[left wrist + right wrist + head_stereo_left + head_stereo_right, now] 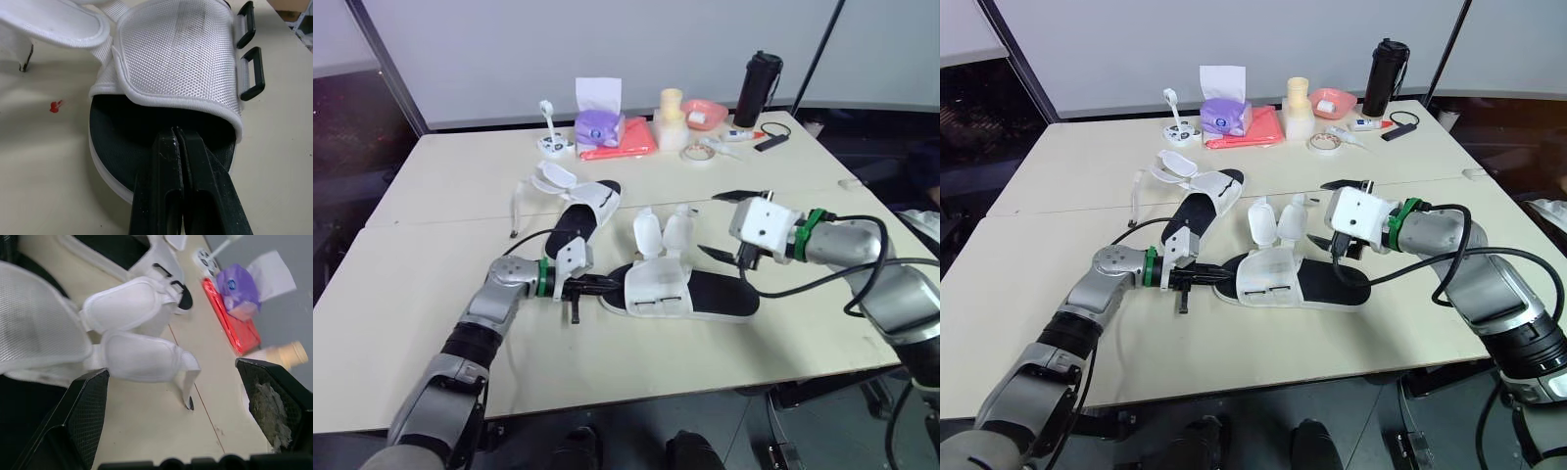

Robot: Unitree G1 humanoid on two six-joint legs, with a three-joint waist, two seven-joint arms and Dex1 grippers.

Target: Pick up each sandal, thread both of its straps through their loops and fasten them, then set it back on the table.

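The near sandal (705, 294) lies in front of me with its black sole flat and its white mesh upper (658, 290) across the middle. Its two white straps (661, 231) stand loose and unthreaded; in the right wrist view they are the straps (139, 357) spread on the table ahead. My left gripper (599, 286) is shut, its fingertips (177, 134) resting on the black insole at the sandal's toe end, just under the upper. My right gripper (729, 225) is wide open beside the sandal's heel end, holding nothing. The second sandal (582, 220) lies farther back with its straps undone.
At the table's far edge stand a purple tissue pack (599, 125) on a red pouch (622, 143), cream cups (671, 117), a pink bowl (705, 113), a tape roll (695, 153) and a black bottle (757, 90). A cable runs from my right arm.
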